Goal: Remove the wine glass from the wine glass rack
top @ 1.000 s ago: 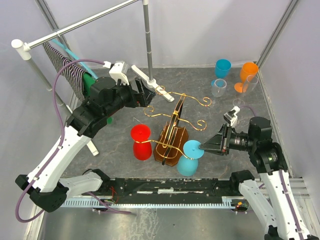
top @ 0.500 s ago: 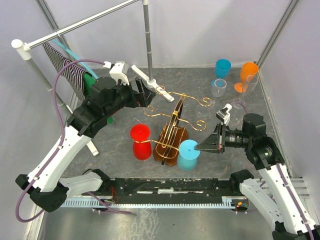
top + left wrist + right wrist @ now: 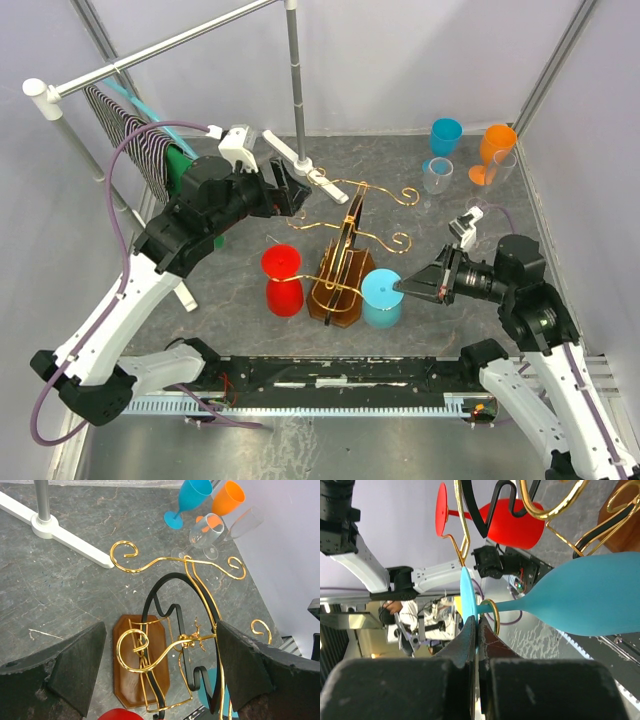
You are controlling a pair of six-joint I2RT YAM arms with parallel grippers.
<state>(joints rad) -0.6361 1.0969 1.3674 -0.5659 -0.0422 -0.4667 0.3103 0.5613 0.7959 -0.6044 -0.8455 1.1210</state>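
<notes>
Turquoise wine glass (image 3: 382, 302), inverted, right hand (image 3: 399, 287) pinching its foot; left hand (image 3: 296, 188) spread wide, empty

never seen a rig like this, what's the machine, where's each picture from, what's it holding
Two robot arms sit at the near edge of a table. One picture looks down from above; the other two come from wrist cameras. On the table stands a gold wine glass rack with a red glass and a light blue wine glass hanging upside down; more glasses stand back right. The right gripper is shut on the blue glass's foot. The left gripper hangs open beside the rack, empty.
</notes>
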